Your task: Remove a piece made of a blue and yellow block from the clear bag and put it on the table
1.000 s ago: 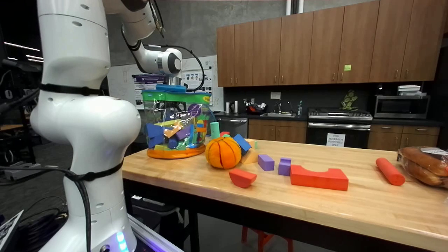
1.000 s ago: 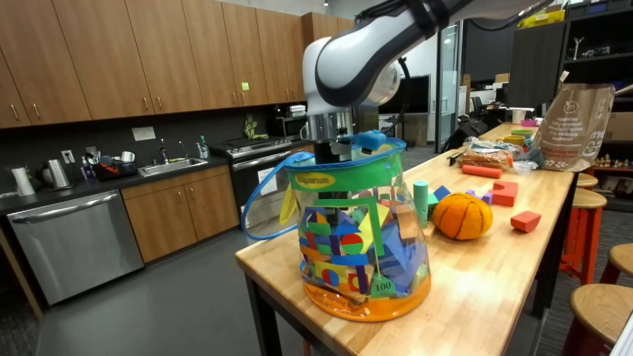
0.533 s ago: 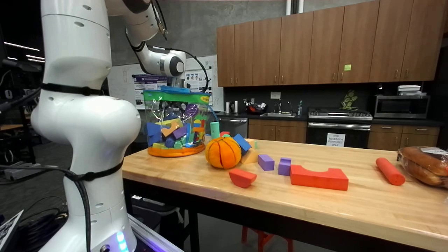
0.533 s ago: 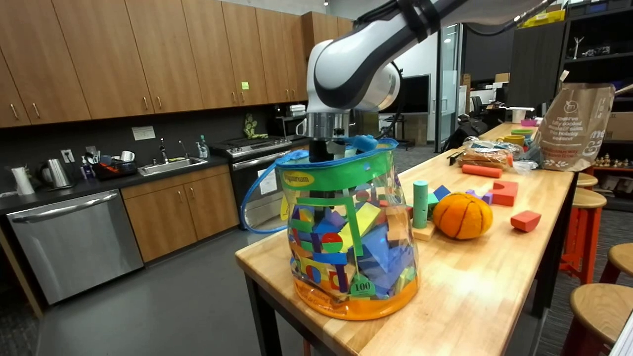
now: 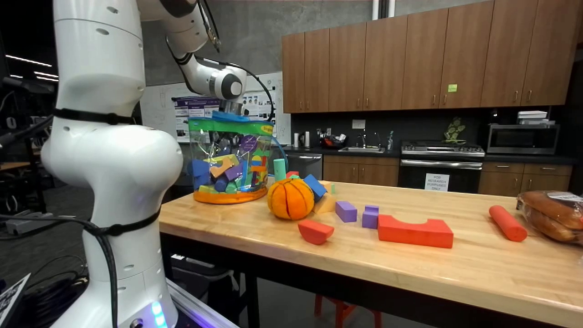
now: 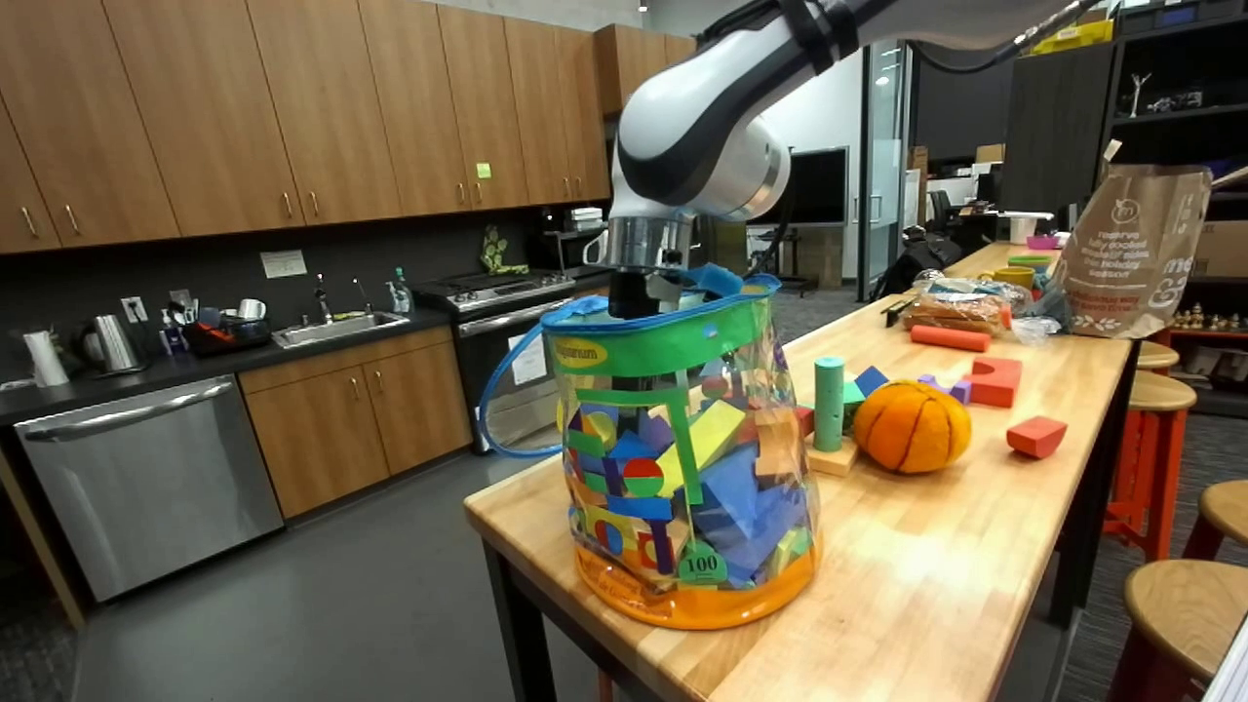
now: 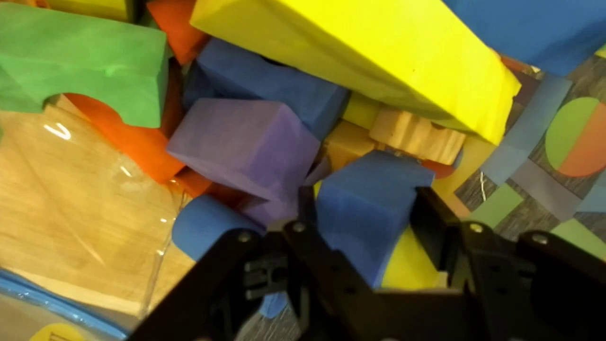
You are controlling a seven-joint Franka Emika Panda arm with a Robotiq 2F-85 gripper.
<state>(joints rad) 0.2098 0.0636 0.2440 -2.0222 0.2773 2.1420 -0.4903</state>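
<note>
Blue-and-yellow piece [image 7: 374, 213] between the closing fingers inside the clear bag [image 6: 673, 346]

Largest, in both exterior views: a long wooden table [image 5: 428, 205] with a thick edge. Over one end, a white robot arm [image 6: 702, 136], bent downward at the wrist.

Farther along the table, in an exterior view, a brown paper bag [image 6: 1126, 244], contents hidden.

On the table end, the clear bag, upright on an orange base, with a green band around the top and a blue-edged lid [image 6: 484, 414] hanging at one side. Heaped inside, seen through the printed wall: toy blocks [image 6: 736, 487] of many colours.

Down through the bag's mouth, the gripper [image 7: 365, 202], closing around the piece, with one of the fingers [image 7: 433, 222] on each side.

Well apart from the clear bag, wrapped bread [image 5: 549, 214]. Near the bag, an orange ball [image 5: 290, 199]; farther off, a red arch block [image 5: 415, 232].

Back inside the clear bag, from the wrist view: a big yellow block [image 7: 360, 52] lying across the heap, a tilted purple block [image 7: 246, 142], a blue round block [image 7: 210, 227], and a ridged wood-coloured block [image 7: 416, 135] partly beneath the yellow one.

Last, the piece: in the clear bag, blue part between the fingers, yellow part showing past its edge, near the purple block.
</note>
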